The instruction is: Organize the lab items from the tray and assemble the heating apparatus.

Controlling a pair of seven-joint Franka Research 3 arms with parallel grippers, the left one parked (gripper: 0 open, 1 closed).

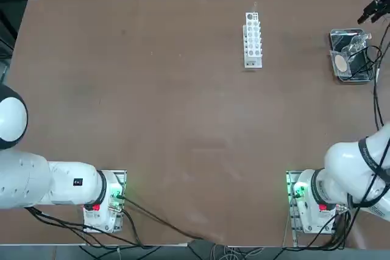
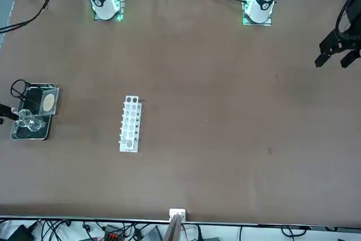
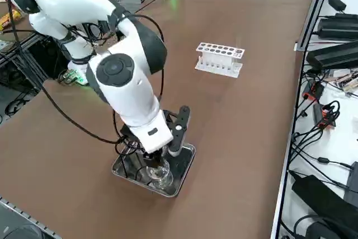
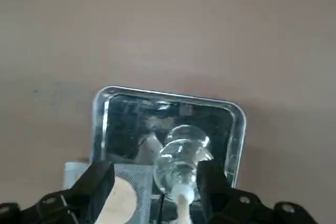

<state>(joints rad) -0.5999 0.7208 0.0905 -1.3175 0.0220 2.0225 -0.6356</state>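
The shiny metal tray sits near the table's far right edge. In it stand the clear glass burner, the grey mesh with its tan centre and the black wire tripod. My right gripper hangs over the tray, open. Its fingers are still above the burner's top.
A white multi-hole tube rack stands to the left of the tray on the brown table. Cables and equipment line the ledge beyond the table's far edge.
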